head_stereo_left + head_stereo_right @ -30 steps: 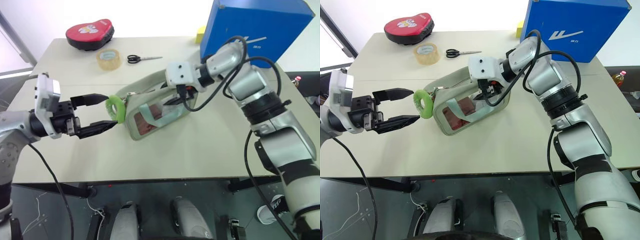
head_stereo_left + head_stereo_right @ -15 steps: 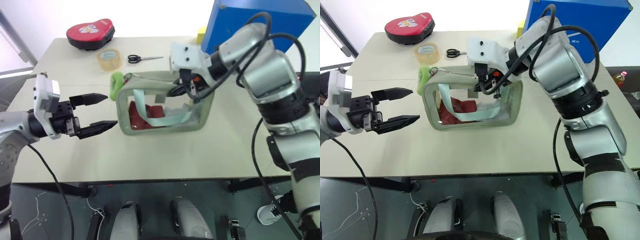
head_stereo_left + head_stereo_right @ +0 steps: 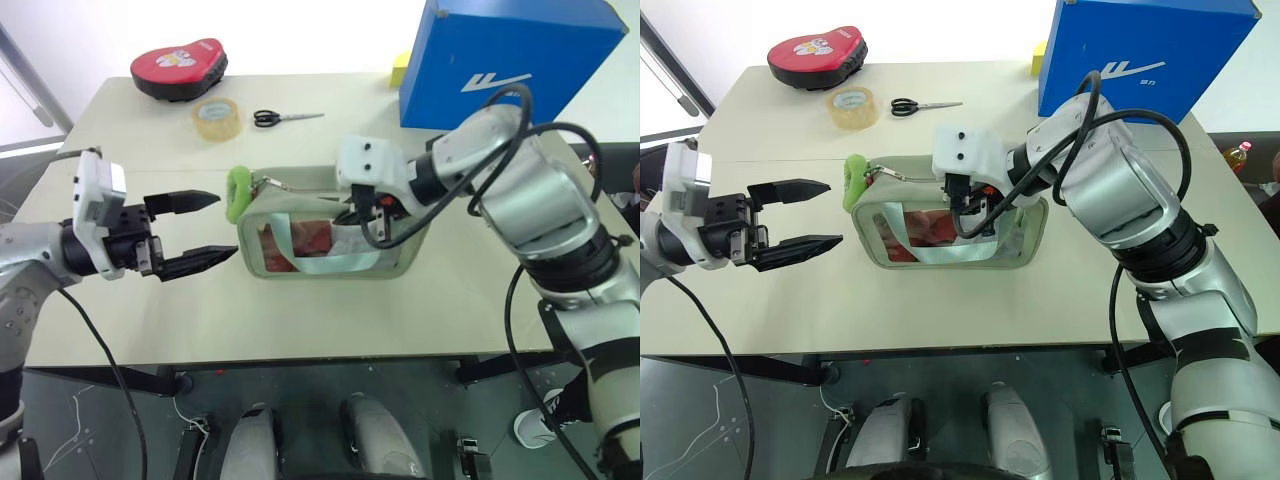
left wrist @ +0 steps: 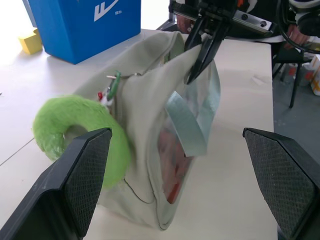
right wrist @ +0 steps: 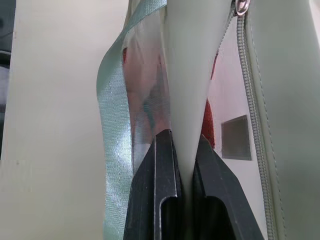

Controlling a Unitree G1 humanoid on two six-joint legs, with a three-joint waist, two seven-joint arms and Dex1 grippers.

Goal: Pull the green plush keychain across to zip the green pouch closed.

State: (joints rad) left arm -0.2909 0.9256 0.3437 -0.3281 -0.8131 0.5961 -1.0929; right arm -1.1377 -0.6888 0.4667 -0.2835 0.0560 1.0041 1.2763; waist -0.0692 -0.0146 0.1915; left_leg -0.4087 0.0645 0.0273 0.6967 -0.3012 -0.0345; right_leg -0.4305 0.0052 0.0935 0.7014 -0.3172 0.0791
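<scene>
right wrist view: right gripper (image 5: 181,150) angled down, pinching green pouch (image 5: 195,75) fabric.

Left arm: reaches in from the left side, forearm roughly level, pointing across toward the right.
Left gripper (image 3: 205,227): its two black fingers are spread wide apart, one above the other, tips aimed level to the right; nothing sits between them.
Left fingers (image 4: 85,177): broad textured pads stand far apart at either side of the left wrist view.
Right arm: bent at the elbow, coming in from the right, wrist angled forward, down and leftward.
Right gripper (image 5: 180,145): fingers pinched tightly together, clamping a fold of the green pouch (image 3: 1025,240) at its upper edge.
Grippers apart: well separated, not touching each other.
</scene>
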